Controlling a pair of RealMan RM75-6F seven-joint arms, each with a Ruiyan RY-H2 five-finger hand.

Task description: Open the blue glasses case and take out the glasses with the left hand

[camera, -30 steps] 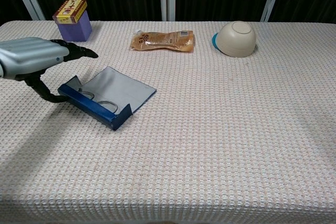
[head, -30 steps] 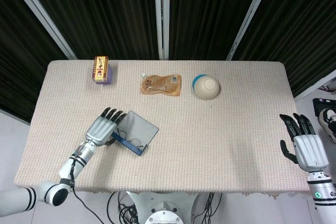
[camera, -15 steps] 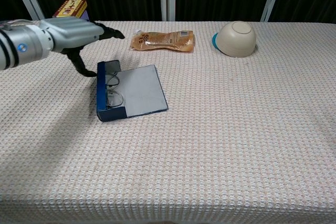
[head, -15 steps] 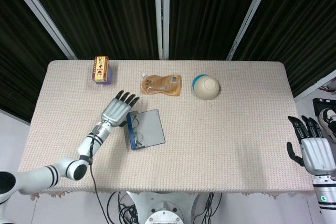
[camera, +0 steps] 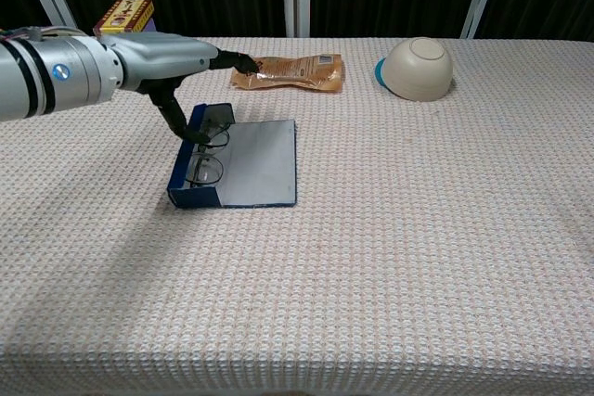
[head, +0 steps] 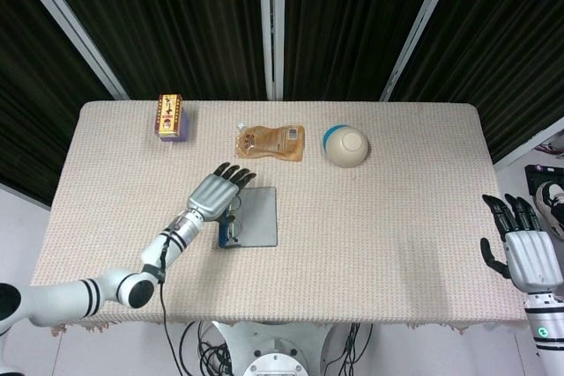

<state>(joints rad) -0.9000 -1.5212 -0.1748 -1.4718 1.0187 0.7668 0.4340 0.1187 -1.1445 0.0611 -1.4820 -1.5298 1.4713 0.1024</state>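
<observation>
Glasses case [camera: 243, 166]: it lies open on the table [head: 397, 217], left of centre, its lid flat to the right and its blue tray to the left. The glasses [camera: 202, 157] sit in that tray, not yet removed.

Your left hand [head: 218, 193] is positioned over the tray's far end. The fingers are extended and spread toward the far edge of the table; the thumb points down to the frame of the glasses. This placement suits a pinch on the frame. Note that no grip is confirmed: the hand appears to hold nothing.

Your right hand [head: 518, 248] hangs off the right edge of the table, fingers apart, empty, well apart from the work. It appears in the head view only.

Limits of view:
- From above, the left hand covers the tray's far end and part of the glasses.
- The chest view does not settle whether the thumb tip touches the frame or stops just short.
- The thin frame is hard to trace against the tray.
</observation>
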